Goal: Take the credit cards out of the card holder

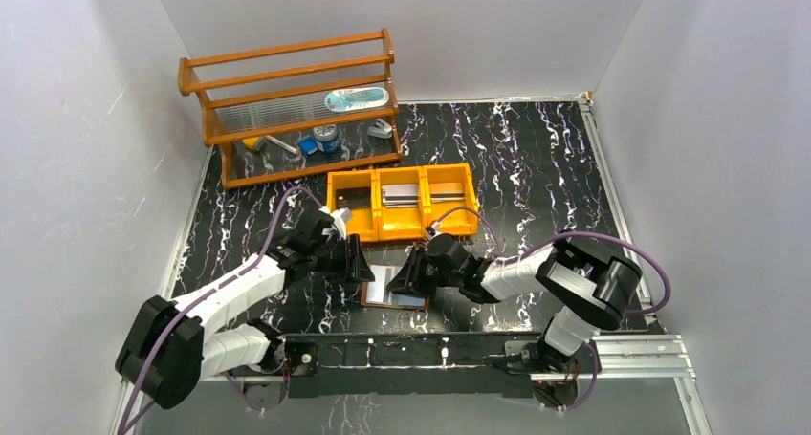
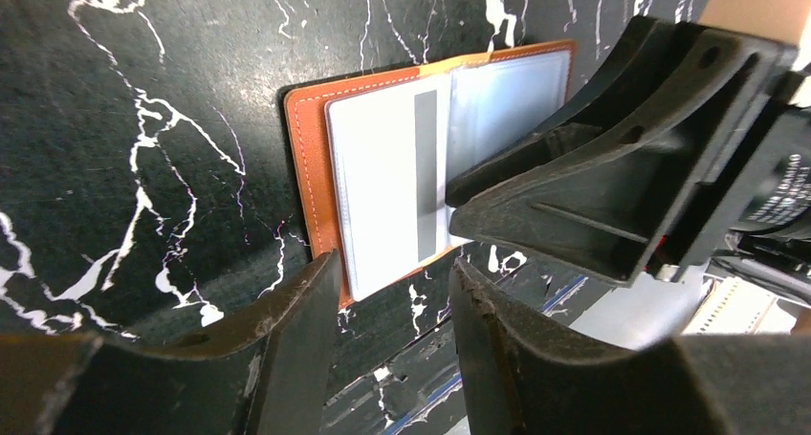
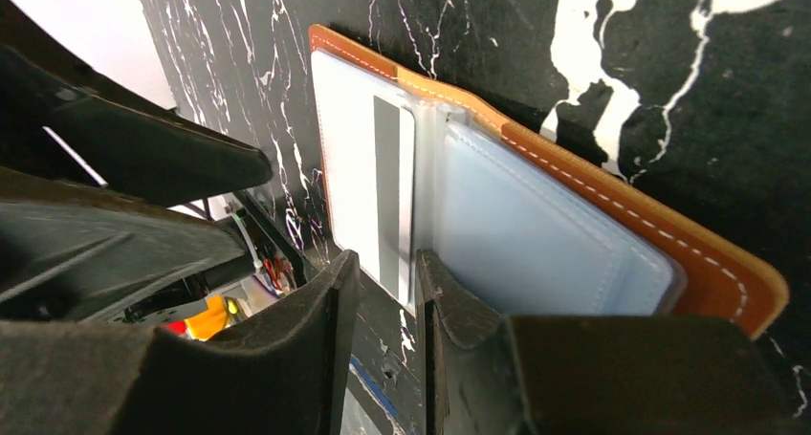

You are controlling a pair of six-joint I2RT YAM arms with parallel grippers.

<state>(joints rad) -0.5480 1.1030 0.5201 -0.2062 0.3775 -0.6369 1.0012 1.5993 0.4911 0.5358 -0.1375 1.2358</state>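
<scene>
One credit card (image 2: 383, 186), white with a grey stripe, sits in the open card holder (image 2: 306, 158), flat by the table's (image 1: 536, 167) near edge. Left hand (image 2: 392, 268) apart at its corner. Right hand (image 3: 387, 263) part open at the card's edge, clamping nothing. Likely next: pinch the card, pin the leather.

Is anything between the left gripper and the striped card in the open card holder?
Nothing visible. The striped card lies in the open card holder, right ahead of the left gripper. The right gripper comes in over the other page, not across that path.
</scene>
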